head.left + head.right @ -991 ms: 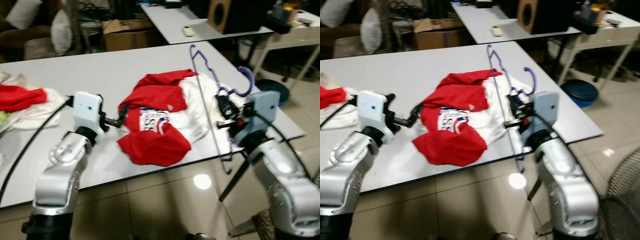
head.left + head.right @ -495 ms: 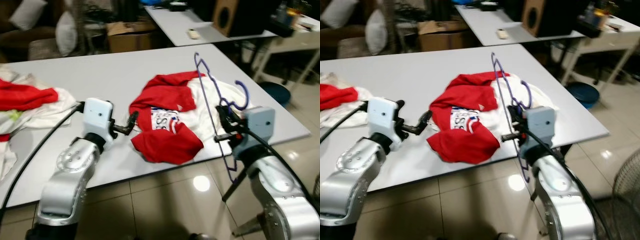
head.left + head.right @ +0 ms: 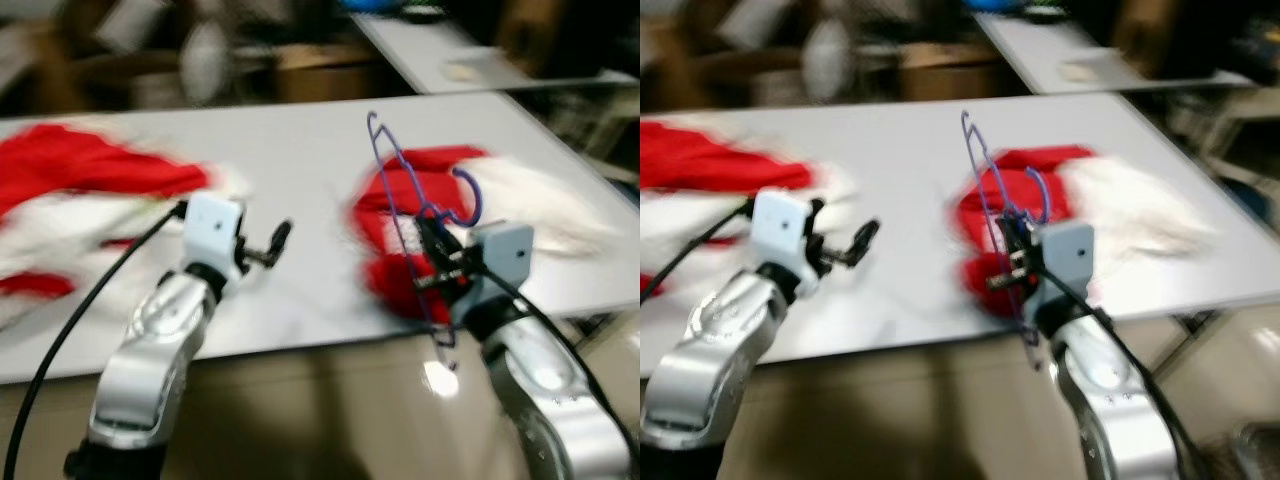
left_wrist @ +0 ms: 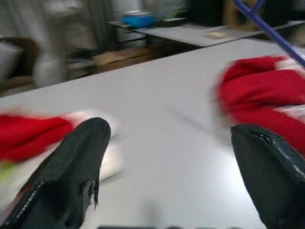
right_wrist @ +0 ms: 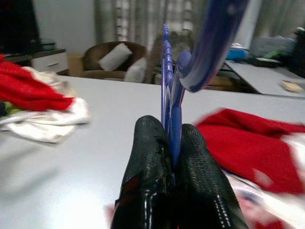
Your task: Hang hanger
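Head views blurred. Right end effector (image 3: 432, 262) clenched on hanger (image 3: 410, 215), held upright above bench (image 3: 310, 150) edge, over red garment (image 3: 400, 210). Left end effector (image 3: 272, 243) spread, holding nothing. No rail visible. Advice: keep grip firm, hook (image 3: 467, 197) uppermost, hanger clear of garment while carrying.

No lettering, label or number can be read on anything here; the head views are blurred.
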Motion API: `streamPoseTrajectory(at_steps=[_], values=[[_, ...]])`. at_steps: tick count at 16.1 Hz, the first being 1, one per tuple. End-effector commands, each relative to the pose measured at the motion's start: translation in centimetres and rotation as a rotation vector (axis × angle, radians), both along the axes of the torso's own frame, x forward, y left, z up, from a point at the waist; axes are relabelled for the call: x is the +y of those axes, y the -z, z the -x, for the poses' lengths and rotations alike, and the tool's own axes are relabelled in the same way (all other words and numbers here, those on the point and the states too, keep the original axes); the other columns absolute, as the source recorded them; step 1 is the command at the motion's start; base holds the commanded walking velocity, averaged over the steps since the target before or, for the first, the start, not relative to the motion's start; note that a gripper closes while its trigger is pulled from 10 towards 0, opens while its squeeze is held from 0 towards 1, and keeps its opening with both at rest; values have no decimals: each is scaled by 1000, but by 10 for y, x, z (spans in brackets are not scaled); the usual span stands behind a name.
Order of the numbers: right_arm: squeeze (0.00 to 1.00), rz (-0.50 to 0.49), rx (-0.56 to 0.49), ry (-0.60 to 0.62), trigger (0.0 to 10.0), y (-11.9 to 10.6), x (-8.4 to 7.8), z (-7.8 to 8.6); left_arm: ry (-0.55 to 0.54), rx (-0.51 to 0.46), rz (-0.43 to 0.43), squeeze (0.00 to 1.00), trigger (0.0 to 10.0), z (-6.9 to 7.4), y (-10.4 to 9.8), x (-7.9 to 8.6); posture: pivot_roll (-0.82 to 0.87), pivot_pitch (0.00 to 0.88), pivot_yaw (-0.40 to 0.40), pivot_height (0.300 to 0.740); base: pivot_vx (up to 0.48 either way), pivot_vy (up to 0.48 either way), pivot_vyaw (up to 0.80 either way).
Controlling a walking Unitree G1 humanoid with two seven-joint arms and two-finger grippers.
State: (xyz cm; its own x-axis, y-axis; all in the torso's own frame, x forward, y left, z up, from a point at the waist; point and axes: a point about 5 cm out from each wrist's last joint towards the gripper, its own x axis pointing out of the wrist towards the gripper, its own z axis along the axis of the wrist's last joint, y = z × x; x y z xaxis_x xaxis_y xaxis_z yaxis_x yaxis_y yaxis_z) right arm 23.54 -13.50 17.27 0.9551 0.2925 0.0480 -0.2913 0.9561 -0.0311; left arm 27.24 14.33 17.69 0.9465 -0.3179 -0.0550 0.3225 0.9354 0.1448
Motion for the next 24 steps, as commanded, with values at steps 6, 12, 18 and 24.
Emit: streamPoseTrajectory(at_steps=[6,12,18,24], values=[[0,-78,84,-3,10000,9,-1,5,-33,12,-2,0,10000,-5,2,6,-112,0,5,740,0,296,71],[0,-120,60,126,10000,11,-15,6,-23,23,-16,0,10000,-5,5,8,-111,0,12,740,0,287,0],[0,-122,82,180,10000,13,-25,4,-1,23,0,0,10000,-8,8,1,-124,0,19,740,0,286,-800],[0,-121,109,239,10000,19,-28,1,-16,18,-4,0,10000,-13,9,6,-132,0,19,740,0,286,0]])
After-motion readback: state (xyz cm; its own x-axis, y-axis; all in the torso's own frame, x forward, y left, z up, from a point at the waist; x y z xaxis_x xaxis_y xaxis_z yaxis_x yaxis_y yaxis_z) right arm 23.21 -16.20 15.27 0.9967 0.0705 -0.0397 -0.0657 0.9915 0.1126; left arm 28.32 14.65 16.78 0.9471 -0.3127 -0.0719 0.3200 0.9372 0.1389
